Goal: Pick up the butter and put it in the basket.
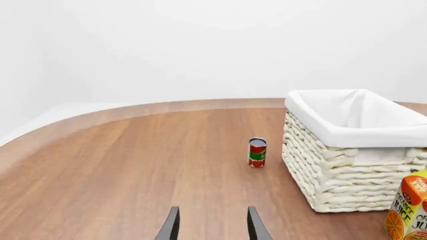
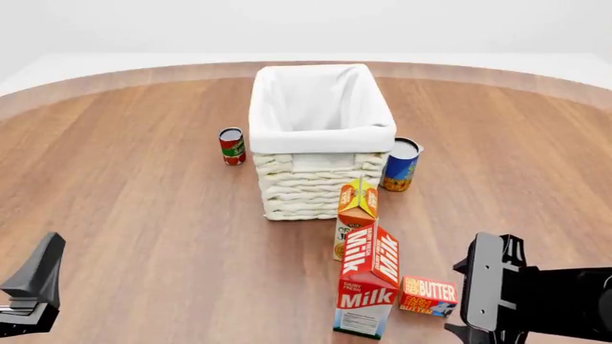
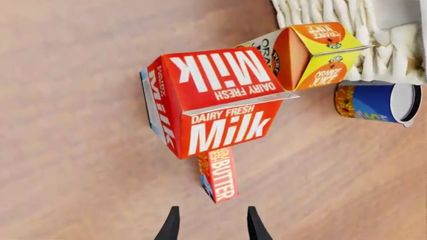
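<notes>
Nearest us, the right gripper [image 3: 211, 225] hangs open and empty just above the butter [image 3: 218, 174] at lower right by the milk carton [image 2: 369, 281]; the left gripper [image 1: 211, 226] gapes idle, basket [image 2: 320, 136] unfilled, everything left.

The brown worktop [image 2: 143, 215] is smooth wood-grain with a soft sheen. The large cream-white basket [image 2: 311, 190] is rough woven wicker, lined with matt white cloth [image 2: 320, 136]. The small flat red-orange butter box [image 2: 428, 295] and tall red-and-white milk carton [image 2: 368, 283] look like printed card. The blue can [image 2: 400, 166] appears metal, slightly glossy.
</notes>
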You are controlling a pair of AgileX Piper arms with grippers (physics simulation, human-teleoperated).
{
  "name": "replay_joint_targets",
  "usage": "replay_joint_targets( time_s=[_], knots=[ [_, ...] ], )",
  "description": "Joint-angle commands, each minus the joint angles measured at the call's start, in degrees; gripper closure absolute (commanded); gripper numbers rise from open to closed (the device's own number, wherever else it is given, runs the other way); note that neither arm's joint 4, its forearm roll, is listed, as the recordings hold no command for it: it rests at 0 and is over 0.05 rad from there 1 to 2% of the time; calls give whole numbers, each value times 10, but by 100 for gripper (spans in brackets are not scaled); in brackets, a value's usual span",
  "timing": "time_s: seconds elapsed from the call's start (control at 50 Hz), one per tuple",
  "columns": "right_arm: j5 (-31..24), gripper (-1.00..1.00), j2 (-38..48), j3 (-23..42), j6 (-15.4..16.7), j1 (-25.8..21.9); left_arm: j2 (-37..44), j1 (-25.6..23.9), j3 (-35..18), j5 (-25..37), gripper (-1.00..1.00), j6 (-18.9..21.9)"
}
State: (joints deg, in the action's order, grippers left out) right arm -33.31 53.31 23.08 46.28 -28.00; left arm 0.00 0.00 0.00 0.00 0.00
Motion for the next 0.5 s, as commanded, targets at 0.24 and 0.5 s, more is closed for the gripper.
replay_joint_targets(
  time_s=[0.24, 0.5],
  knots=[
    [23, -100, 22, -3, 21, 19, 0, 0, 0, 0, -100, 0],
    [48, -100, 44, -8, 22, 19, 0, 0, 0, 0, -100, 0]
  ],
)
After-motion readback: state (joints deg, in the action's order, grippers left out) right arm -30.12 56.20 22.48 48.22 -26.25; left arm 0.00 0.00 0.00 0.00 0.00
